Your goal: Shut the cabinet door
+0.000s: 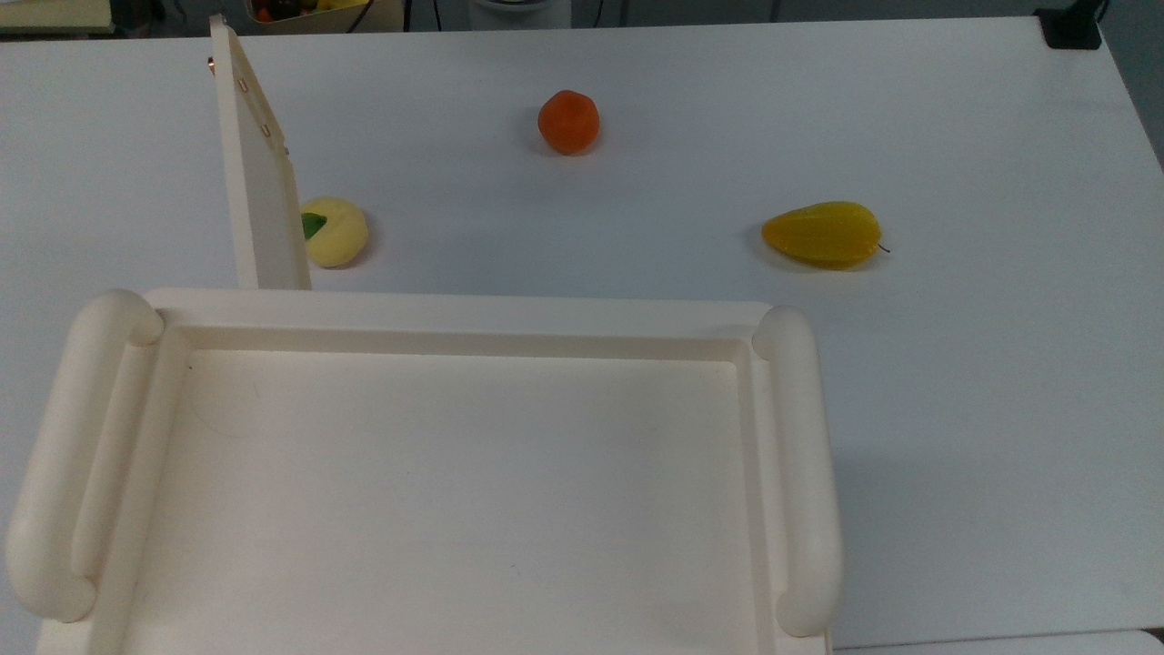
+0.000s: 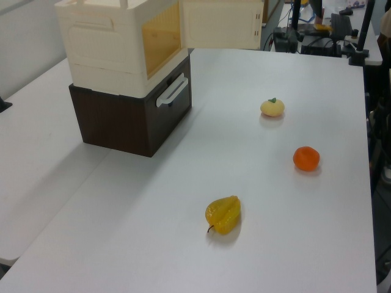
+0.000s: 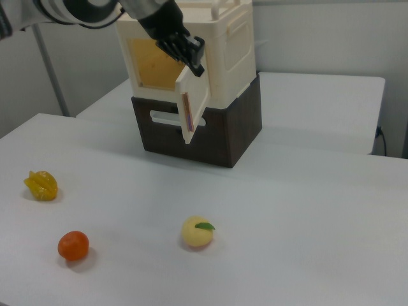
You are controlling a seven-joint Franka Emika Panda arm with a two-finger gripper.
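The cream-white cabinet (image 2: 116, 49) stands on a dark brown drawer box (image 2: 131, 119). Its recessed top (image 1: 455, 473) takes up the lower part of the top view. The cabinet door (image 1: 261, 191) is swung wide open, standing out from the front at the top view's left. In the left view the cabinet door (image 2: 221, 24) sticks out to the right, and the orange-lit inside (image 2: 160, 39) shows. In the right view my black gripper (image 3: 191, 58) is at the upper edge of the cabinet door (image 3: 196, 105), with the arm coming in from the upper left.
Three fruits lie on the white table (image 1: 955, 364): a pale yellow one with a green leaf (image 1: 335, 232) right beside the open door, an orange (image 1: 568, 121) farther out, and a yellow starfruit (image 1: 823, 234) at the top view's right. The drawer box has a white handle (image 2: 172, 91).
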